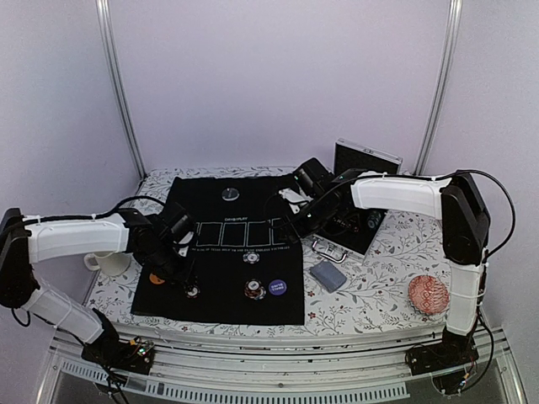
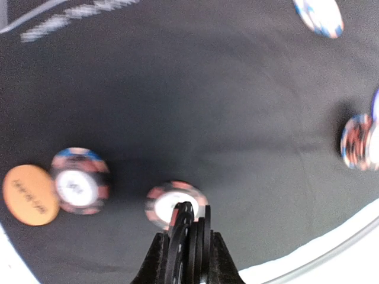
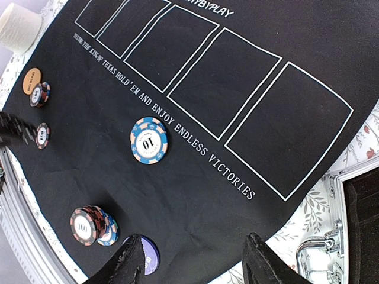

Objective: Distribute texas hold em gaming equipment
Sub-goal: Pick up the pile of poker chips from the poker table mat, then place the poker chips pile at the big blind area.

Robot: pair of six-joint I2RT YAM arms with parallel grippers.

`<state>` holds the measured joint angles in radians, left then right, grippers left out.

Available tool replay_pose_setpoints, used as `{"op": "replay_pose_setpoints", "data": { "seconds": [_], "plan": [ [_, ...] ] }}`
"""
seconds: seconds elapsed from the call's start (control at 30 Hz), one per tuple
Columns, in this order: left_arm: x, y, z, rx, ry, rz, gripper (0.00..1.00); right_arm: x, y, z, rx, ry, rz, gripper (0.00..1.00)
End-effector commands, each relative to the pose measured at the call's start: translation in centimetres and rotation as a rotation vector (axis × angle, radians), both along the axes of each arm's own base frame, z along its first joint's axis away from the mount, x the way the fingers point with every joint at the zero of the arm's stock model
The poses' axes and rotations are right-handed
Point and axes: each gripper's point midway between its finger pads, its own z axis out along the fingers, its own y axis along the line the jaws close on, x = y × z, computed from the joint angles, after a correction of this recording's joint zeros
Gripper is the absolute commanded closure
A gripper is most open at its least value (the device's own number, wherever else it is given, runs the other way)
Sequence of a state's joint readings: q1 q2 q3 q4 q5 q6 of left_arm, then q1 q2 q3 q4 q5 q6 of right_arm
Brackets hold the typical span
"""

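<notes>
My left gripper (image 1: 183,268) hovers over the front left of the black mat (image 1: 219,244). In the left wrist view it (image 2: 189,236) is shut and empty, just above a red-and-white chip (image 2: 172,200). An orange disc (image 2: 31,194) and a chip stack (image 2: 80,180) lie left of it. My right gripper (image 3: 195,260) is open and empty above the mat's right edge. Below it lie a blue chip (image 3: 149,139), a chip stack (image 3: 89,225) and a purple disc (image 3: 148,257). A silver disc (image 1: 230,194) lies at the mat's far side. A blue-grey card deck (image 1: 328,276) lies right of the mat.
A cream mug (image 1: 109,263) stands left of the mat. An open black case (image 1: 362,194) with a metal handle (image 3: 317,254) lies at the back right. A red patterned disc (image 1: 428,295) lies at the front right on the floral cloth.
</notes>
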<state>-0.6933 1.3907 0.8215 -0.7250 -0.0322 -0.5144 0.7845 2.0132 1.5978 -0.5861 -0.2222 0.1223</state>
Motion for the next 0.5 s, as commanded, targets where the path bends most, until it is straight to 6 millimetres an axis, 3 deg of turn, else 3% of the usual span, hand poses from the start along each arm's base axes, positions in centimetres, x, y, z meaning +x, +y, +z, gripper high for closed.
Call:
{"op": "replay_pose_setpoints", "data": {
  "seconds": [0.0, 0.37, 0.47],
  "plan": [
    [-0.1, 3.2, -0.2, -0.013, 0.020, 0.147, 1.00, 0.4, 0.2, 0.0, -0.012, -0.007, 0.005, 0.42],
    [-0.4, 4.9, -1.3, -0.144, 0.061, 0.316, 1.00, 0.2, 0.2, 0.0, -0.011, 0.001, 0.007, 0.42],
    [-0.7, 5.3, -1.9, -0.146, 0.077, 0.341, 0.86, 0.2, 0.2, 0.1, -0.009, -0.001, 0.007, 0.42]
  ]
}}
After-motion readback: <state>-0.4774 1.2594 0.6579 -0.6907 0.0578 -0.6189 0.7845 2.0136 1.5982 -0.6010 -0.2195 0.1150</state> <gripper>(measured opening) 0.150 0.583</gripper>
